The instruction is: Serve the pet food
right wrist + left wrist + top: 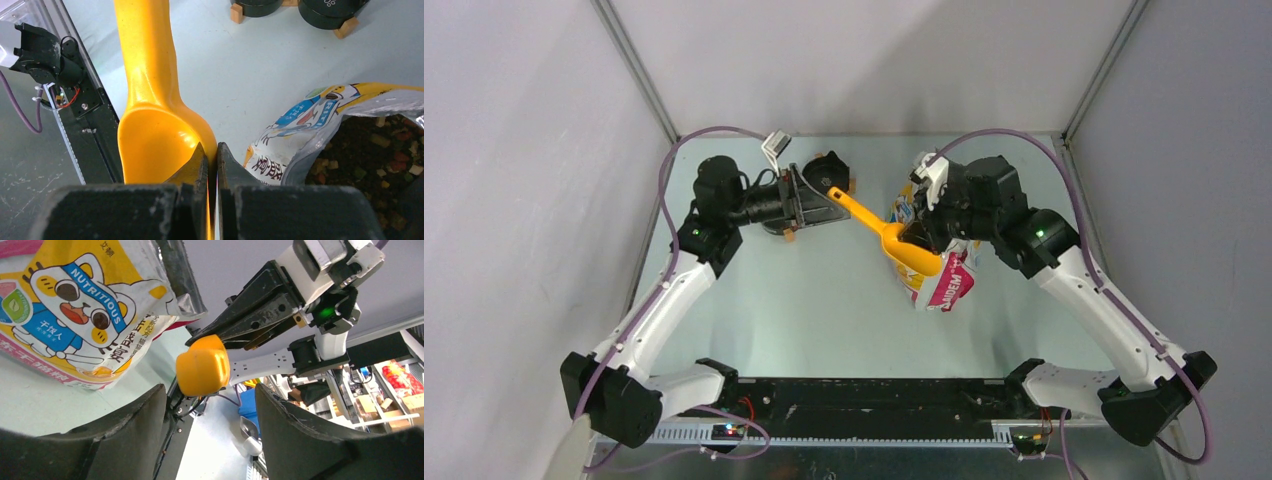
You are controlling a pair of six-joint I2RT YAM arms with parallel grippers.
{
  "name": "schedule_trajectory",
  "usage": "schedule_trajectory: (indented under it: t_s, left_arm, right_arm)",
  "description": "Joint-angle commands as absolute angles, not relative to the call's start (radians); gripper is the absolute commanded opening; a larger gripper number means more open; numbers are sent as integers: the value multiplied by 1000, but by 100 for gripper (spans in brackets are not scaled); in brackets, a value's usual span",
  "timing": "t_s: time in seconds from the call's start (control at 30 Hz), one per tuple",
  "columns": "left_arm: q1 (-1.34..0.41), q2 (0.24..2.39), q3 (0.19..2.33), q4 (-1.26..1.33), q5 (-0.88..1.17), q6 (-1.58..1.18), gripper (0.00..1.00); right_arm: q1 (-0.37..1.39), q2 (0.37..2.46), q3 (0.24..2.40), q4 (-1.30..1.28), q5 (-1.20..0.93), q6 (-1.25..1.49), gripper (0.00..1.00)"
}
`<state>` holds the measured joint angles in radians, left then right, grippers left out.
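The orange scoop (892,238) lies level over the table, its handle pointing left. My right gripper (212,150) is shut on the rim of the scoop's bowl (150,145), which looks empty. Just right of it, the cartoon-cat bag (300,130) stands open, with the pet food (385,150) showing inside as brown and reddish pellets. From above, the bag (946,285) stands under my right gripper (921,238). My left gripper (817,200) is open at the handle's end. In the left wrist view the handle end (202,365) sits just beyond the open fingers (125,435), touching neither.
Two black bowls on wooden feet (330,10) stand at the back of the table, and one (829,168) shows from above behind my left gripper. The table's black front rail (95,130) lies along the near edge. Grey walls close in the sides and back.
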<state>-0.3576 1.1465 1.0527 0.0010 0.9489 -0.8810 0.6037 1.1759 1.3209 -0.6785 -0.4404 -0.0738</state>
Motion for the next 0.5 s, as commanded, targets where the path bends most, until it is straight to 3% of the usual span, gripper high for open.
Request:
schedule_trajectory:
  t_s: [0.0,0.47]
  left_arm:
    - [-353,1126,1056,114,991,-941,70]
    - [-399,1155,1070,80,1006,-930,58]
  right_arm:
    - [622,1189,1331,-615,-415,-65,0]
    - [672,1201,1330,-589,-376,-107,0]
